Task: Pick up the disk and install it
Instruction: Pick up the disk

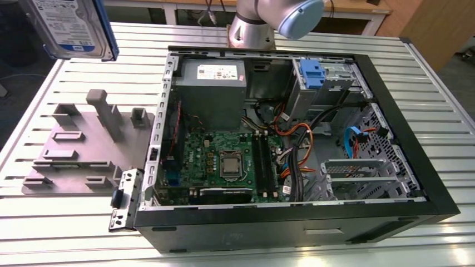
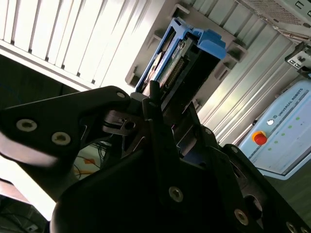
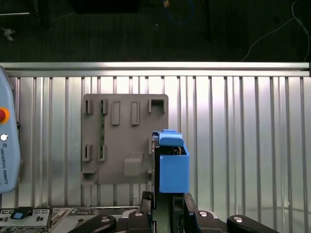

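Gripper (image 3: pixel 169 201) pinching the disk (image 3: pixel 172 162) by one end, high over the slatted table (image 1: pixel 52 228).
You're carrying a stiff, fairly heavy metal body in a plastic carrier. It's likely shock-sensitive, so its solid side edges are looking like the safest hold. In the exterior view it's hanging at eleven o'clock from the open computer case (image 1: pixel 297 219), the grey fixture (image 1: pixel 74 150) lying below, loose cables (image 1: pixel 297 136) crowding the case interior.

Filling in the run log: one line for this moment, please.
gripper: shut on disk | disk: held aloft over grey fixture | computer case: open
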Controlling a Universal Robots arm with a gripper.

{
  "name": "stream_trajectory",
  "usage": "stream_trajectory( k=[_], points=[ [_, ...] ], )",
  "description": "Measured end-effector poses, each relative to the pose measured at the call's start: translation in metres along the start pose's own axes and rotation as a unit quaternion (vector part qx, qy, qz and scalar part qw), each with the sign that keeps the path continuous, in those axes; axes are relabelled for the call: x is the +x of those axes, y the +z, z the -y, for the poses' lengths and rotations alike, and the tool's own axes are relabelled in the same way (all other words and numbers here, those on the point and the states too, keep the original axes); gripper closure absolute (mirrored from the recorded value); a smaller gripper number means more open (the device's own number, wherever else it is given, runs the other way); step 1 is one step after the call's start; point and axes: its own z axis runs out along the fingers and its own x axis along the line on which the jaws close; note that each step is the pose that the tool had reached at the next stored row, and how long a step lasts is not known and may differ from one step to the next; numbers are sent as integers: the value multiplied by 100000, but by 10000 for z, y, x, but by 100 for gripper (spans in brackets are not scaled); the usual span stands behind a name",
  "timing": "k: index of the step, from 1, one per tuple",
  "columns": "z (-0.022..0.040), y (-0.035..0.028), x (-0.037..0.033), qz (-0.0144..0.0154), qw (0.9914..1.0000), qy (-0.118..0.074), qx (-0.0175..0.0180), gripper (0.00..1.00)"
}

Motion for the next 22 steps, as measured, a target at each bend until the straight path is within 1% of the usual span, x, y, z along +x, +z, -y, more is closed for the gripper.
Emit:
stream_trajectory(
  k=[11,22],
  points=[
    [348,-8,-8,0,100000,2,-1,65],
    [733,-16,-16,4,100000,-2,6,65]
  ],
)
